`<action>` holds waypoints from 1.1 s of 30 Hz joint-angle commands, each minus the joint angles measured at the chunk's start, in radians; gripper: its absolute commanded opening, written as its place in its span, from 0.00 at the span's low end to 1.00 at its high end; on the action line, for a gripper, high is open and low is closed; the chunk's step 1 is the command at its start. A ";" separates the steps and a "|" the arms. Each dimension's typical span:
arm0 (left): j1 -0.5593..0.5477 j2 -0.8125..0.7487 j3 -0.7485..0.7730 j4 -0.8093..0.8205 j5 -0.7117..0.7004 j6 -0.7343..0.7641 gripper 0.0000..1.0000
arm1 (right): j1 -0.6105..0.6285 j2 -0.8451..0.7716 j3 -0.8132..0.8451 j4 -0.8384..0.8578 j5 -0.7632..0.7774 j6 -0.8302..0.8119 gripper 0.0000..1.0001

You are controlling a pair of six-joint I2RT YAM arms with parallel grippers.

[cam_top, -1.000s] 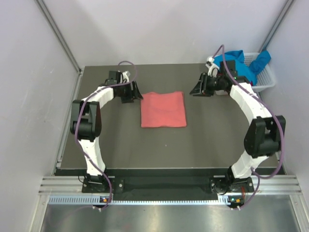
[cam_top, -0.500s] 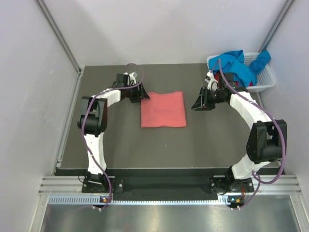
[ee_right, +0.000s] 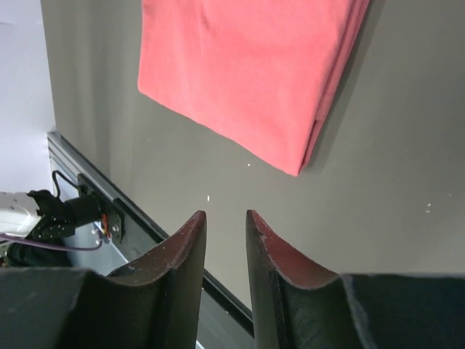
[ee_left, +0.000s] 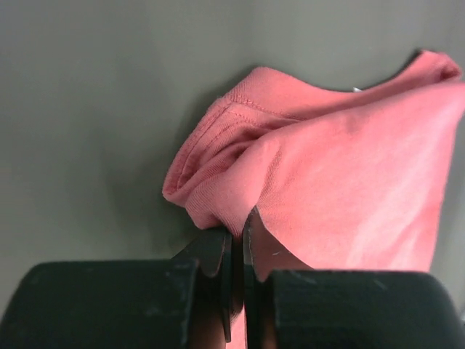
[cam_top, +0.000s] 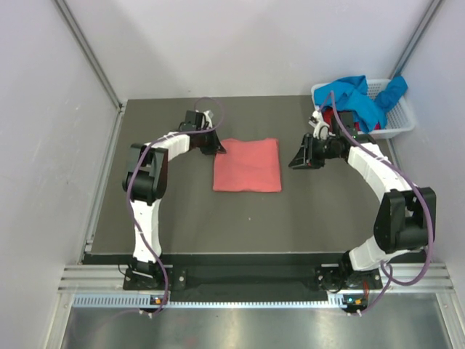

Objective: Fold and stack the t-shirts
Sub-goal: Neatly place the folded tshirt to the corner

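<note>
A salmon-pink t-shirt lies folded into a rectangle in the middle of the dark table. My left gripper is at the shirt's far left corner and shut on it. The left wrist view shows that pinch: the hem of the t-shirt bunches up just ahead of the left gripper. My right gripper hovers just off the shirt's right edge. In the right wrist view the right gripper is open with a narrow, empty gap, and the t-shirt lies beyond it.
A white slotted basket stands at the table's far right corner. A bright blue t-shirt spills over its rim, and a dark red one shows beneath. Grey walls close in on both sides.
My left gripper has slid right to the pink t-shirt's corner and shut on it, bunching the hem. The right gripper has drifted slightly nearer and its jaws have narrowed a little.
</note>
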 commanded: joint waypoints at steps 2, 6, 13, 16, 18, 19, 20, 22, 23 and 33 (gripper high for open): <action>0.004 -0.009 0.043 -0.182 -0.324 0.159 0.00 | 0.024 -0.093 -0.041 0.023 -0.012 0.019 0.29; 0.044 -0.005 0.184 -0.326 -0.494 0.321 0.00 | 0.036 -0.124 -0.077 -0.007 -0.009 0.021 0.29; 0.136 0.018 0.283 -0.267 -0.647 0.463 0.00 | 0.045 -0.149 -0.115 -0.093 0.022 -0.016 0.29; 0.158 0.050 0.321 -0.181 -0.713 0.562 0.00 | 0.045 -0.150 -0.141 -0.116 0.030 -0.022 0.28; 0.178 0.104 0.384 -0.144 -0.720 0.627 0.00 | 0.048 -0.149 -0.153 -0.122 0.033 -0.021 0.28; 0.182 0.128 0.416 -0.142 -0.733 0.648 0.00 | 0.050 -0.149 -0.164 -0.125 0.033 -0.019 0.28; 0.190 0.156 0.450 -0.147 -0.744 0.668 0.00 | 0.051 -0.150 -0.169 -0.128 0.039 -0.016 0.28; 0.204 0.233 0.565 -0.167 -0.778 0.734 0.00 | 0.050 -0.150 -0.172 -0.141 0.042 -0.018 0.28; 0.210 0.251 0.615 -0.152 -0.793 0.784 0.00 | 0.050 -0.147 -0.170 -0.145 0.048 -0.019 0.28; 0.313 0.285 0.651 0.043 -0.933 0.924 0.00 | 0.050 -0.088 -0.157 -0.159 0.057 -0.016 0.27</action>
